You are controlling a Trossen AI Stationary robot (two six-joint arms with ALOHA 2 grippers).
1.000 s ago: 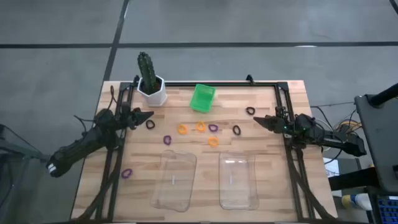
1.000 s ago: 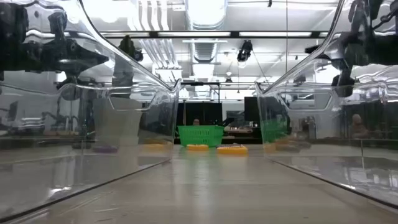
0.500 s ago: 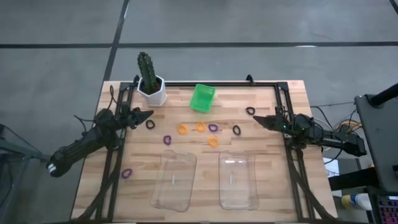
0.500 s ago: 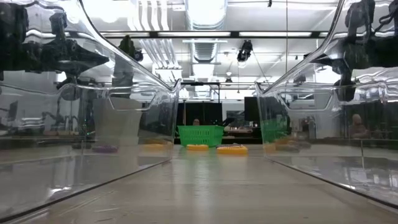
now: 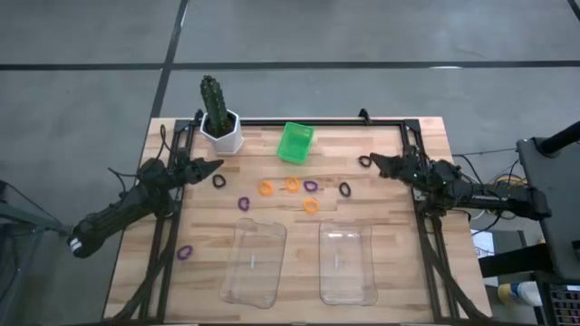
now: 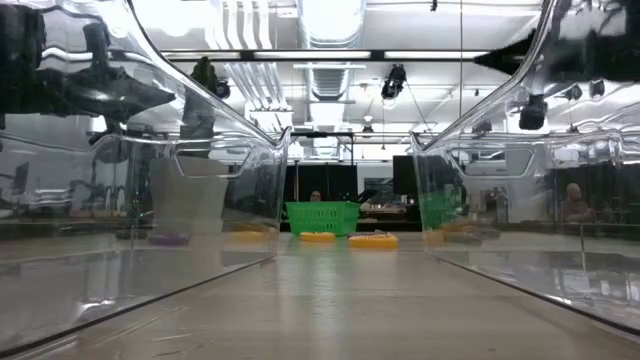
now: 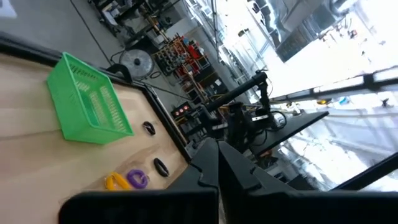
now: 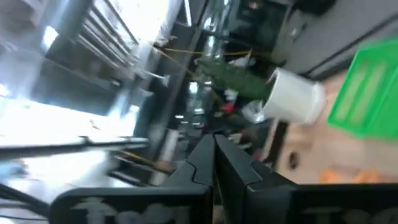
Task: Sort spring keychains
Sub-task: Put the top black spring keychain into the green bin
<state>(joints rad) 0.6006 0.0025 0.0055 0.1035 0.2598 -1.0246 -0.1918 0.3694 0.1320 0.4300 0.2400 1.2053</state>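
Observation:
Spring keychains lie loose on the wooden table in the high view: black ones (image 5: 218, 180) (image 5: 344, 189) (image 5: 364, 161), purple ones (image 5: 243, 204) (image 5: 311, 186) (image 5: 185, 253), orange ones (image 5: 265, 188) (image 5: 293, 185) (image 5: 311, 206). My left gripper (image 5: 216, 166) is shut, just on the far side of the left black keychain. My right gripper (image 5: 373, 160) is shut, with its tip right beside the far-right black keychain. Both wrist views show the fingers closed together (image 7: 217, 152) (image 8: 214, 149). Two clear trays (image 5: 254, 263) (image 5: 347, 263) stand near the table's near edge.
A green basket (image 5: 295, 142) and a potted cactus (image 5: 220, 127) stand at the far edge. A black frame (image 5: 417, 208) runs along the table's sides. The low view looks between the tray walls (image 6: 200, 150) at the basket (image 6: 322, 216) and orange keychains (image 6: 373, 240).
My right gripper has moved toward the table's far edge, up to the far-right black keychain, staying shut. My left arm and the keychains have kept still.

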